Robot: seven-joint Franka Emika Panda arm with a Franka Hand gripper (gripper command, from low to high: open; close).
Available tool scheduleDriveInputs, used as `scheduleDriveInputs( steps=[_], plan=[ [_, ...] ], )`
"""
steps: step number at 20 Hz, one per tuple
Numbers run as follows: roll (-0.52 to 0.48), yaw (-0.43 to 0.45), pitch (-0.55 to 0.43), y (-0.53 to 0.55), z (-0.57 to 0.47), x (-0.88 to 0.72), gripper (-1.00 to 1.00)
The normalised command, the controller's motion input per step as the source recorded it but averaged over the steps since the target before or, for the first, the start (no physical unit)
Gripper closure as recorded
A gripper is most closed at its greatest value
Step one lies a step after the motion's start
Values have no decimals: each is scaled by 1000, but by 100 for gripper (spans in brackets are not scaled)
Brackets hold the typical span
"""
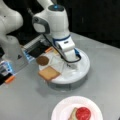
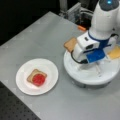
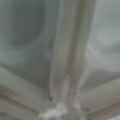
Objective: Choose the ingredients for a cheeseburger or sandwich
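Observation:
My gripper [image 1: 70,65] is lowered into a round white divided tray [image 1: 80,74], near its middle; in a front view it [image 2: 97,69] hangs under the blue and white hand. Around the tray lie ingredients: a tan toast square [image 1: 48,73] at the front left rim, a dark brown patty [image 1: 42,60] behind it, and a yellow cheese square [image 2: 115,53] on the far side. The sandwich stands on a round white plate [image 2: 25,87] as a toast square [image 2: 31,75] with a red tomato disc [image 2: 38,79] on top. The wrist view shows only the tray's white dividers [image 3: 65,50], very close.
The arm's white base [image 1: 11,47] stands at a front view's left, with a black device [image 1: 37,51] and an orange piece [image 1: 10,79] beside it. The grey table [image 2: 37,37] ends in a dark perforated edge [image 2: 10,105] at a front view's bottom left.

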Motion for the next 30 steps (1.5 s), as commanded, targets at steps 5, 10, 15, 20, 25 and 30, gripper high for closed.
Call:
scheduleDriveInputs(
  steps=[5,10,15,20,25,30],
  plan=[
    [-76,-172,-49,404,58,115,-100],
    [-76,-36,-26,405,78,121,-100],
    [-82,24,-15,404,111,125,-100],
    [-78,39,-3,393,154,143,-100],
    [-77,45,31,345,265,140,-100],
    [-59,35,88,235,249,114,-100]
  ],
)
